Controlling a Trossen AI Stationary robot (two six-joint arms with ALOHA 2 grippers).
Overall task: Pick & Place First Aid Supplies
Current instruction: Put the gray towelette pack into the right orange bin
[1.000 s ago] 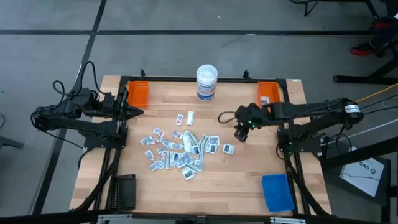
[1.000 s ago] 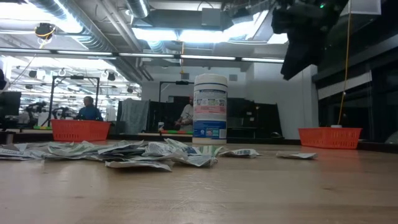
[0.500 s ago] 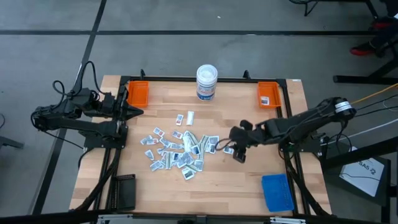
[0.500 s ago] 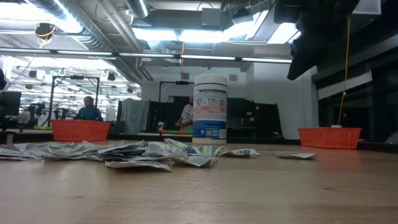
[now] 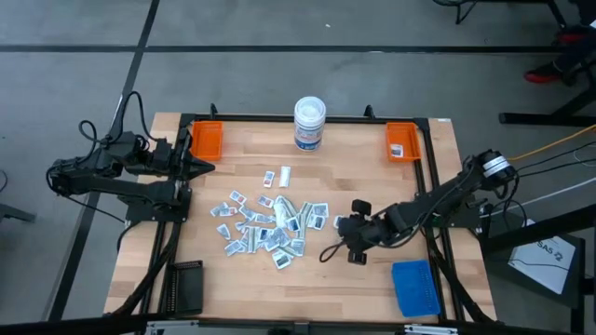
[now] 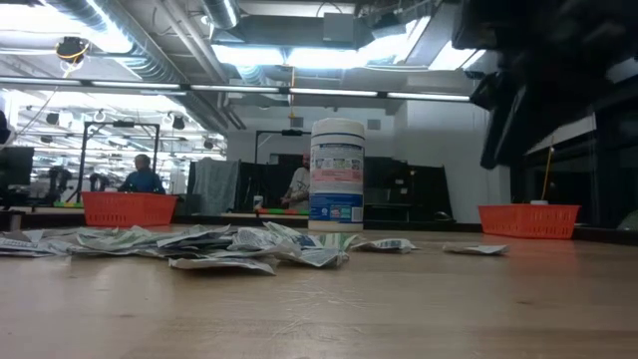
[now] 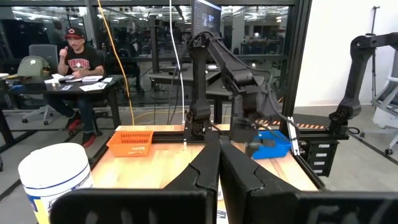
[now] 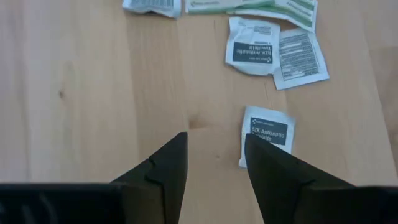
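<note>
Right gripper (image 5: 341, 226) hangs w/ fingers spread & empty over bare wood, just right of the packet pile (image 5: 270, 223); we see one white packet (image 8: 267, 135) just beside one fingertip. The pile sits mid-table, w/ two loose packets toward the white tub (image 5: 309, 123) and one packet in the right orange tray (image 5: 402, 141). Left gripper (image 5: 207, 167) waits pressed together at the table's left edge by the left orange tray (image 5: 206, 140).

Matt paper packets (image 8: 267, 132) on smooth wooden table (image 8: 93, 93)
</note>
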